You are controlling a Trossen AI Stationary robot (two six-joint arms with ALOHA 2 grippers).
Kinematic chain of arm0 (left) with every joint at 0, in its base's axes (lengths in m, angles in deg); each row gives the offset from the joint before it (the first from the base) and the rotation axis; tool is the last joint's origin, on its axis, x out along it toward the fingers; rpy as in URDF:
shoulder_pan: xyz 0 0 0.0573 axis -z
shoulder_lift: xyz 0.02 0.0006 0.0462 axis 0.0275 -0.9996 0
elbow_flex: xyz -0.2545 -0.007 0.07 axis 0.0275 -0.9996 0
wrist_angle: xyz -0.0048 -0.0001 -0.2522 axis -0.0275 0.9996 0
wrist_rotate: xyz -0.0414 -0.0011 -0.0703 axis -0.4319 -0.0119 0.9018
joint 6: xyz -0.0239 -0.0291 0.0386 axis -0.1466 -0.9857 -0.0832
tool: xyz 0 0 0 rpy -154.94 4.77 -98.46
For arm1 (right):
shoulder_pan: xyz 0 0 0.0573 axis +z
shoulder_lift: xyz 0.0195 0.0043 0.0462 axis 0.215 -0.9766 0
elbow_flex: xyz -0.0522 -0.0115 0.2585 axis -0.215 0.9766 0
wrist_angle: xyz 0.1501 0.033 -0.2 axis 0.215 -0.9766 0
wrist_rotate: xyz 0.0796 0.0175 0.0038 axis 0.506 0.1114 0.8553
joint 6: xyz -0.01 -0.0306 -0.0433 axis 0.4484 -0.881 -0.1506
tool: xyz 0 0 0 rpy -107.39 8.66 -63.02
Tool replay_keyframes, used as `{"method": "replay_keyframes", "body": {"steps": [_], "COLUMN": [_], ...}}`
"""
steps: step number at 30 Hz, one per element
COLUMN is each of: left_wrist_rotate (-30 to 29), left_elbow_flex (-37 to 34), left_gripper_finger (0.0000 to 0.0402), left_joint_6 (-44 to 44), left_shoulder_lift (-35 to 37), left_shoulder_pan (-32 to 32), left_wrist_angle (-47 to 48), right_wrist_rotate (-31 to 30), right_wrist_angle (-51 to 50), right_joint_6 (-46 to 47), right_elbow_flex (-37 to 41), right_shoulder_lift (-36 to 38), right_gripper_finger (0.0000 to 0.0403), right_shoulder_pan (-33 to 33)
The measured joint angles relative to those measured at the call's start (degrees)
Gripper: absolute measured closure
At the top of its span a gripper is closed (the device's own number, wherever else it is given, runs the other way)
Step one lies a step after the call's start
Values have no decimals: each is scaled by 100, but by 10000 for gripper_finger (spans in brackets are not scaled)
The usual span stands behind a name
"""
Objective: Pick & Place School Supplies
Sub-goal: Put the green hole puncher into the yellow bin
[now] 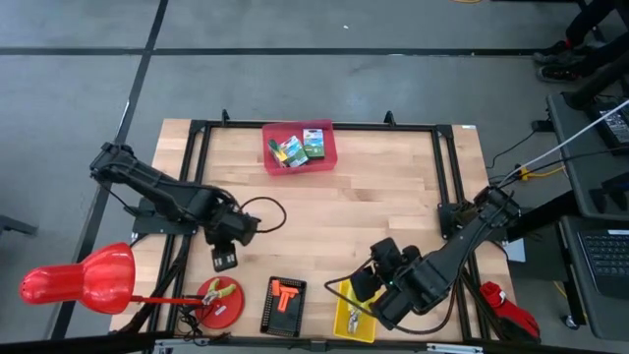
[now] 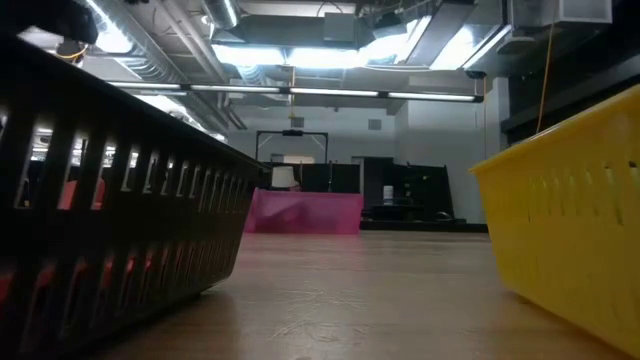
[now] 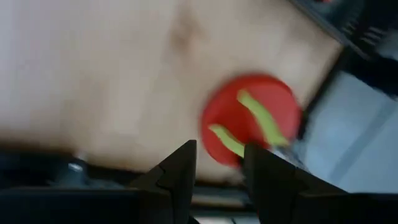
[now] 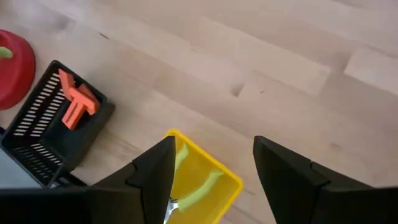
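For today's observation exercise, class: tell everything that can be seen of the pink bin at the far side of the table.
The pink bin is a small, shallow, roughly square tray that looks like translucent plastic. It sits flat on the wooden table, near the middle of the far edge, just inside the black frame. Inside lie the crayon boxes, green and yellow, piled together with a smaller block that is hard to tell apart. Neither gripper is near it. In the low view it shows as a low pink wall.

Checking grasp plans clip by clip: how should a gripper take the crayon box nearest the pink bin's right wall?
From straight above, since the pink bin walls block any side approach. Fingers should probably span the crayon box's short width; it lies flat, close against the supplies beside it.
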Motion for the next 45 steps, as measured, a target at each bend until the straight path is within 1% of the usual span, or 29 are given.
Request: {"method": "replay_keyframes", "body": {"steps": [4, 7, 11, 14, 19, 22, 25, 27, 30, 32, 38, 45], "left_wrist_rotate": [1003, 1520, 2082, 2202, 2484, 2673, 2897, 3111, 3218, 3245, 3455, 3511], "left_elbow_flex": [482, 693, 697, 697, 697, 695, 695, 693, 693, 693, 693, 686], "left_gripper_finger": [270, 266, 256, 250, 250, 252, 252, 250, 247, 247, 250, 248], "left_joint_6": [351, 548, 557, 556, 507, 416, 115, -161, -678, -924, -1310, -1428], "left_shoulder_lift": [-498, -855, -1254, -1533, -2074, -2354, -2542, -2596, -2598, -2598, -2598, -2598], "left_shoulder_pan": [-185, -286, -529, -666, -789, -713, -575, -466, -303, -204, 46, -7], "left_wrist_angle": [451, 852, 1276, 1396, 1337, 1225, 888, 603, 222, 168, 149, 28], "right_wrist_rotate": [-173, -234, -274, -322, -334, -366, -366, -368, -370, -384, -601, -751], "right_wrist_angle": [-284, -554, -689, -694, -690, -688, -688, -688, -687, -688, -688, -688], "right_joint_6": [86, 235, 359, 358, 296, 362, 381, 381, 374, 305, 185, 34], "right_elbow_flex": [-4, -7, 8, 52, 59, 59, 61, 61, 61, 61, 61, 63], "right_shoulder_lift": [255, 450, 655, 733, 733, 733, 733, 733, 735, 748, 752, 752], "right_gripper_finger": [184, 184, 184, 184, 184, 184, 184, 184, 184, 184, 184, 184], "right_shoulder_pan": [88, 231, 511, 745, 1073, 1303, 1524, 1664, 1829, 1902, 1999, 2000]}}
